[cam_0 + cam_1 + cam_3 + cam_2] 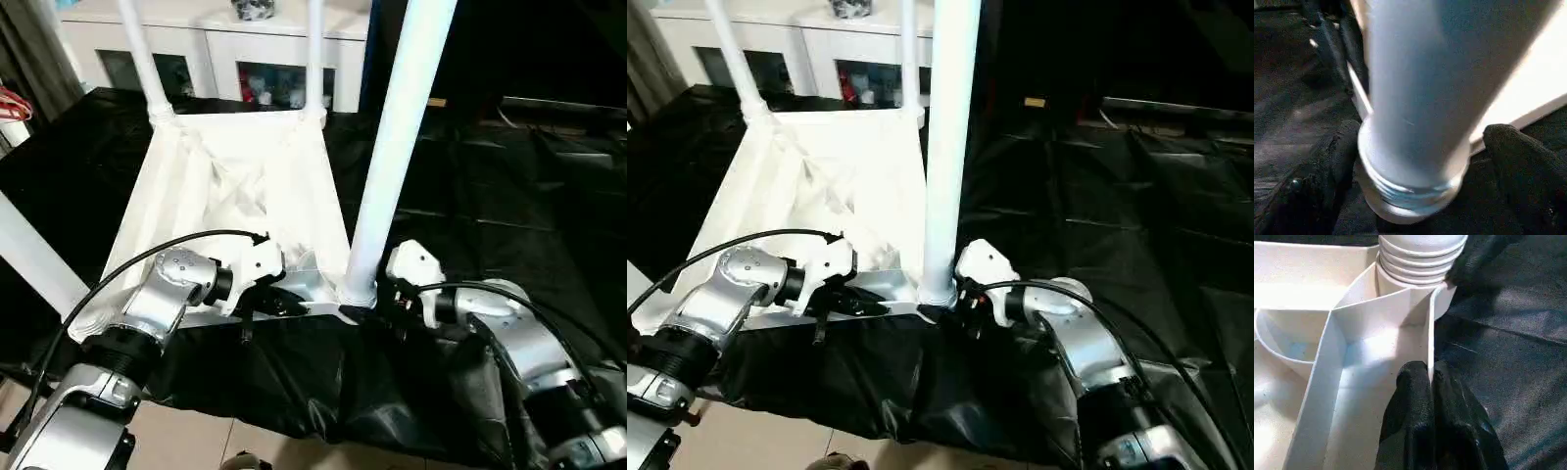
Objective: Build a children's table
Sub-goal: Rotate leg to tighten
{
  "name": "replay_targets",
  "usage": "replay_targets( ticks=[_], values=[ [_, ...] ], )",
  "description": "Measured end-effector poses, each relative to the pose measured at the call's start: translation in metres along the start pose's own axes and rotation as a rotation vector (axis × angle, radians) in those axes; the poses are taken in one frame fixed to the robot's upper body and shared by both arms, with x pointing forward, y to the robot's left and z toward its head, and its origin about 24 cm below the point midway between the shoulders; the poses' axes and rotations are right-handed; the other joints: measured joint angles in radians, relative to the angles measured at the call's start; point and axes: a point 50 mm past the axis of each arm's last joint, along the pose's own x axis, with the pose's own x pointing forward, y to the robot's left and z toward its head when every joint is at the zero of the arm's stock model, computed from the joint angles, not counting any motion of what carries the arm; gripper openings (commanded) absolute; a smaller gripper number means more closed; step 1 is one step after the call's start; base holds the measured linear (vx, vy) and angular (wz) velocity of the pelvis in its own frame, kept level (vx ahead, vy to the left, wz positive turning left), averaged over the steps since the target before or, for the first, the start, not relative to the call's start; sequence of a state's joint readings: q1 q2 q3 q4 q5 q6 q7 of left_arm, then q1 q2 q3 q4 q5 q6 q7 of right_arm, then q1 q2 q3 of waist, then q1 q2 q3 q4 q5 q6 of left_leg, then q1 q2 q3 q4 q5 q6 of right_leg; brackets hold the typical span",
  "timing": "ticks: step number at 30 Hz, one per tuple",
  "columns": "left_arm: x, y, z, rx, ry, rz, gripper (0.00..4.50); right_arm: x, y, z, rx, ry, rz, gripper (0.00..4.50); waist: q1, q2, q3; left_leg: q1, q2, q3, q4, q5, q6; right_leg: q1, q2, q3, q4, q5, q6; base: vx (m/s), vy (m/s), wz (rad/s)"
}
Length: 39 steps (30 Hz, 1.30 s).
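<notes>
Tabletop (pixel 235 186) lies upside down on the black sheet (pixel 509 196), ribbed underside up, in front of a white cabinet (pixel 216 44). I see two legs standing in the far corner sockets, and a third leg (pixel 392 147) upright in the near right socket (pixel 1418 271), its threaded base seated there. My left gripper (pixel 1431 377) is pinched shut on the tabletop's thin near rim (pixel 1430 333), just beside that socket. My right gripper (pixel 1415 161) stands wide open around the base of the third leg, one finger (pixel 1327 166) on each side; whether the pads touch it I cannot tell. A fourth leg (pixel 29 255) shows at the left edge.
</notes>
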<state>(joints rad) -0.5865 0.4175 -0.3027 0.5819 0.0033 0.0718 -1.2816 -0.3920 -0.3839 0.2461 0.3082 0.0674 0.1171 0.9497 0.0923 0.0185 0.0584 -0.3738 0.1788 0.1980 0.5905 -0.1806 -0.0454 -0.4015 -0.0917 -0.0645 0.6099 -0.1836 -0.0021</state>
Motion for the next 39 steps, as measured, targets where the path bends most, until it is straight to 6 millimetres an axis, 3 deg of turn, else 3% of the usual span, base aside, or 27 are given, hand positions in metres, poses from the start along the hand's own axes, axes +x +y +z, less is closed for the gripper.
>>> replay_targets(
  ticks=[17,25,34,39],
  values=[
    [-0.001,0.0,-0.001,-0.01,0.007,-0.007,0.0,0.006,-0.002,-0.001,0.02,-0.025,0.082,2.89,-0.001,0.0,0.0,0.0,0.0,0.0,0.0,0.0,0.0,0.0,0.0,0.0,0.0,0.0,0.0,0.0,0.0,0.0],
    [-0.001,0.003,-0.001,-0.037,0.013,-0.005,0.0,0.008,-0.001,-0.004,0.045,-0.042,0.078,2.75,-0.002,-0.001,-0.001,0.001,0.0,0.0,0.001,0.0,0.0,0.001,0.0,0.0,0.001,0.0,0.0,0.0,0.0,0.0],
    [0.035,0.027,0.017,-0.104,0.013,0.276,0.0,0.042,-0.021,-0.009,0.239,-0.072,-0.433,2.74,-0.019,-0.002,-0.001,0.006,-0.001,-0.001,0.001,0.0,0.0,0.002,0.0,-0.001,-0.001,0.0,0.001,0.0,0.0,0.0],
    [0.051,0.03,0.027,-0.128,-0.005,0.347,0.0,0.052,-0.029,-0.005,0.279,-0.057,-0.581,2.74,-0.023,-0.001,-0.001,0.006,-0.001,-0.002,0.001,0.0,0.0,0.003,0.0,-0.001,0.0,0.0,0.0,0.0,0.0,0.0]
  ],
)
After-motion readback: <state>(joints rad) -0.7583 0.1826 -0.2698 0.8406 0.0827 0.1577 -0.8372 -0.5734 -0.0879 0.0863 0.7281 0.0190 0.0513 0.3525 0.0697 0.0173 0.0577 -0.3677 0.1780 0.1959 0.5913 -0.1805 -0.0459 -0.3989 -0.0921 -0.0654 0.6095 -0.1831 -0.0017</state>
